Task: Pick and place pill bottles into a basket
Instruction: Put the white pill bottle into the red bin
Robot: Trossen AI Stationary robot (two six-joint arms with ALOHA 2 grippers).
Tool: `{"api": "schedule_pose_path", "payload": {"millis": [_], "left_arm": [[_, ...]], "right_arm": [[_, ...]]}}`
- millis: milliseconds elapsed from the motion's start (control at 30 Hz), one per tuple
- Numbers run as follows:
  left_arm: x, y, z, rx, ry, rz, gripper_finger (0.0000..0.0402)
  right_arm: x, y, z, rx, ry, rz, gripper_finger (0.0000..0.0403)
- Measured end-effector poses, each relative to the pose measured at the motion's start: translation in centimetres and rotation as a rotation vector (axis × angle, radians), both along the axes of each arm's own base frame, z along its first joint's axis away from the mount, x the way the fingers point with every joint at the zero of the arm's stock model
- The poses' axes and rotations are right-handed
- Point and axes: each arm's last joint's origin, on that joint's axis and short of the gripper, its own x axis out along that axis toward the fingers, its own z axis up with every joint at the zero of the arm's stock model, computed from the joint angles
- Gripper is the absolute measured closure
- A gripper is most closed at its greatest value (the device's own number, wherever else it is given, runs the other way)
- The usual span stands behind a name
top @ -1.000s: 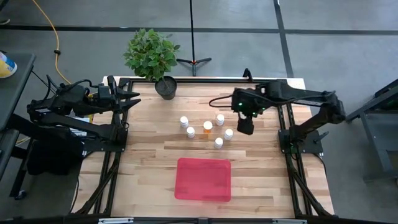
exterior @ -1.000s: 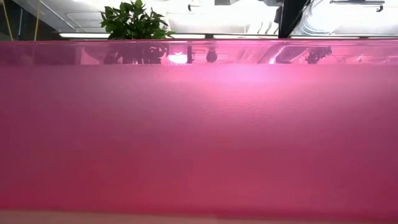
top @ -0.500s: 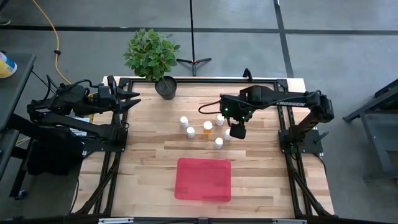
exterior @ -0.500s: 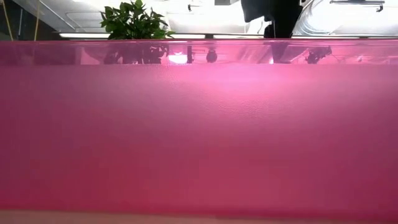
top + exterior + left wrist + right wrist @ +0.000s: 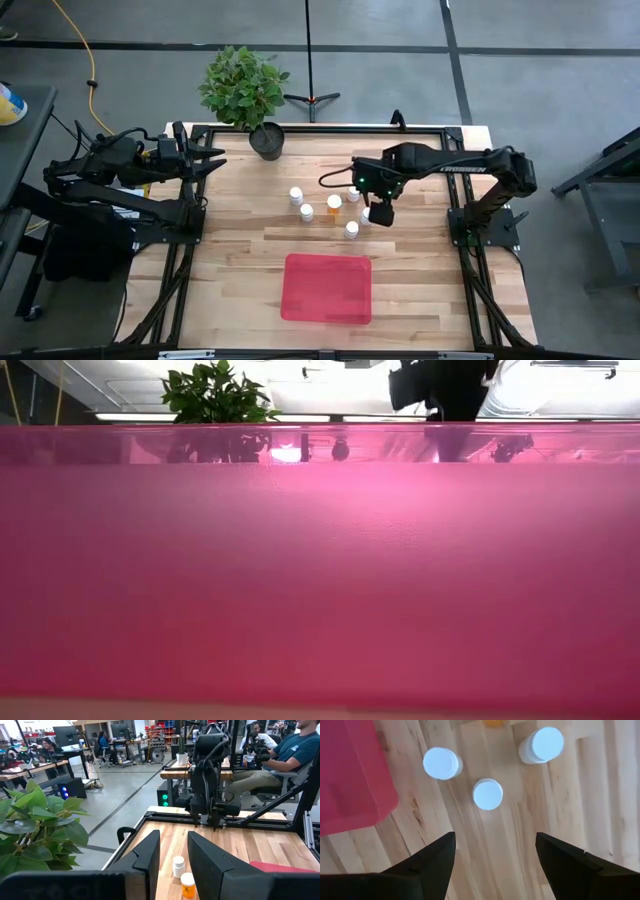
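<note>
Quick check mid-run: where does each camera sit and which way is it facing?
High: overhead, straight down; left gripper, right gripper, red tray, pill bottles.
Low: at tray level, facing its wall; right arm above.
Left wrist: level across table; own open fingers, right arm.
Right wrist: downward; own open fingers above bottles.
Shared: both wrists see bottles.

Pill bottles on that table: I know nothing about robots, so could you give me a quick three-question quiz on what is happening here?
1. True or false: one of the pill bottles already lies in the red tray.
2. Which hand hangs open over the bottles? A) the left hand B) the right hand
3. Fill in: ___ bottles stand on the wooden table.

Key: 1 false, the tray holds none. 2 B; the left hand waits near the plant. 3 six.
</note>
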Motion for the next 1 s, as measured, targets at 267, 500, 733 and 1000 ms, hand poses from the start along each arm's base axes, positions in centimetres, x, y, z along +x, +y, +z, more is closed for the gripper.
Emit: {"api": "schedule_pose_path", "payload": {"millis": [267,500,733,1000], "left_arm": [[0.0,0.0,0.0,0.0,0.0,0.0,0.0268],[0.0,0.0,0.0,0.0,0.0,0.001,0.0268],[0.0,0.0,0.0,0.0,0.0,0.002,0.0268],[0.0,0.0,0.0,0.001,0.0,0.002,0.0268]], "right_arm": [[0.4,0.1,-2.4,0.035,-0.032,-0.001,0.0137],[0.5,0.0,-4.4,0.045,-0.046,-0.013,0.0137],[0.5,-0.6,-6.0,0.06,-0.081,-0.041,0.0137],[0.5,-1.3,-6.8,0.063,-0.103,-0.062,0.0137]]}}
